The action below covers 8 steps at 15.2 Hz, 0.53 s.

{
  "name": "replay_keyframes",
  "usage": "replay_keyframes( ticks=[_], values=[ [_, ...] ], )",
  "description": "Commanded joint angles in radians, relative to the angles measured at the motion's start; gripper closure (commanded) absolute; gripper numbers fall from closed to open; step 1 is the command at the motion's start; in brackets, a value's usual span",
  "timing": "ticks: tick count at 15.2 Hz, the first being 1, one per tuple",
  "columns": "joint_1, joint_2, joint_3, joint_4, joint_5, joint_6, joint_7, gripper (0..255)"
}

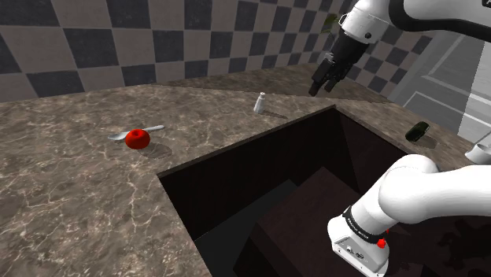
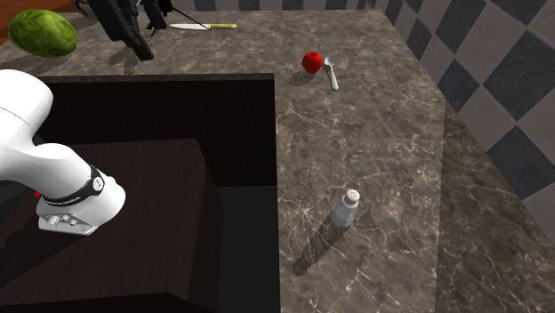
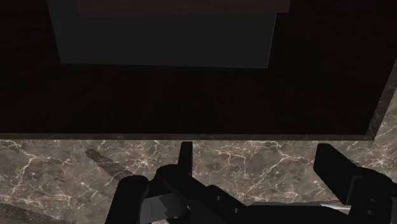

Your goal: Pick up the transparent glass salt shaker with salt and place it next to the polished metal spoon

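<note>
The salt shaker (image 1: 260,102) (image 2: 347,206) is a small clear cylinder with a pale perforated cap, upright on the marble counter (image 1: 79,181) beside the sunken dark basin (image 1: 267,181). The metal spoon (image 1: 142,131) (image 2: 332,73) lies far from it on the same counter, touching a red tomato-like fruit (image 1: 138,139) (image 2: 312,61). My black gripper (image 1: 321,83) (image 2: 138,43) (image 3: 261,164) hangs in the air over the basin's far corner, well apart from the shaker. Its fingers (image 3: 186,159) stand apart and hold nothing.
The deep basin (image 2: 160,116) takes up the counter's middle, with a dark box inside. A green melon (image 2: 43,32) and a yellow-handled knife (image 2: 200,26) lie on the counter past the basin. A dark green object (image 1: 418,131) rests at the shoulder view's right.
</note>
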Motion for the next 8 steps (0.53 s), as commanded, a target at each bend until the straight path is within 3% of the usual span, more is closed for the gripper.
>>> replay_keyframes(
  ticks=[1,8],
  values=[
    [0.000,0.000,0.000,0.000,0.000,0.000,0.000,0],
    [-0.025,0.159,-0.078,-0.039,-0.025,0.219,-0.103,0]
  ],
)
